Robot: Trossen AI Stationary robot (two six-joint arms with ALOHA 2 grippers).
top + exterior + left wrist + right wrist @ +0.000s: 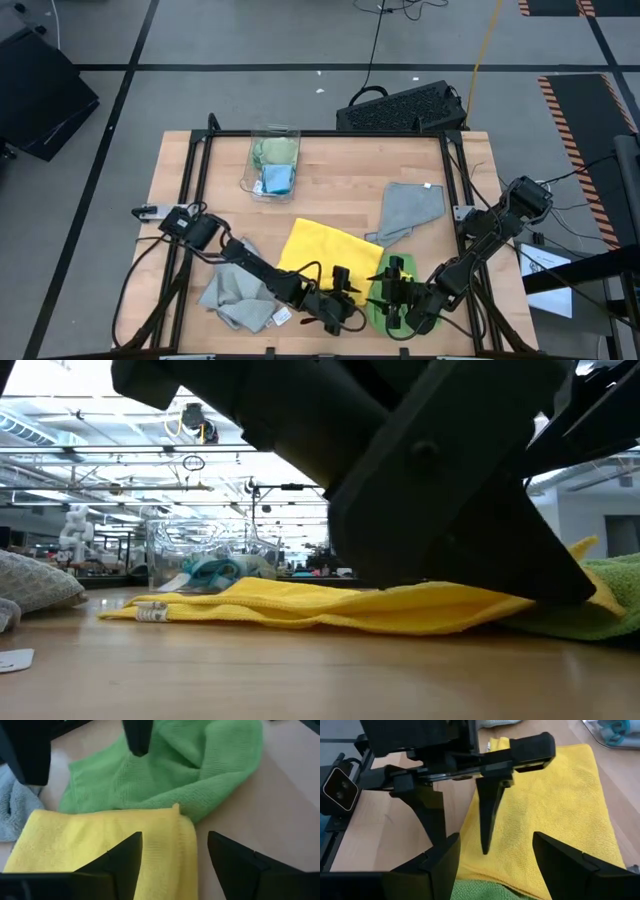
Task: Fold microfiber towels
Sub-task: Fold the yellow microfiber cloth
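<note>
- The yellow microfiber towel (322, 252) lies spread on the wooden worktop (330, 175), near the front edge and roughly central.
- The left gripper (347, 297) hangs over the yellow towel's front corner; its fingers (486, 820) stand apart, released, with nothing between them, one tip pointing down at the yellow cloth.
- In the left wrist view the yellow towel's edge (125, 840) lies between that gripper's spread fingers.
- The bright green towel (385, 305) lies bunched just beside the yellow one, touching its front right corner.
- The right gripper (397, 290) is over the green towel, facing the left gripper; its fingers (560, 860) are spread wide and hold nothing.
- A grey towel (412, 208) lies folded over itself towards the right side of the worktop, with a white tag at its far corner.
- A second grey towel (235, 292) sits crumpled at the front left, partly under the left arm.
- A clear plastic bin (274, 163) stands at the back of the worktop, holding a pale green towel (273, 150) and a light blue towel (276, 180).
</note>
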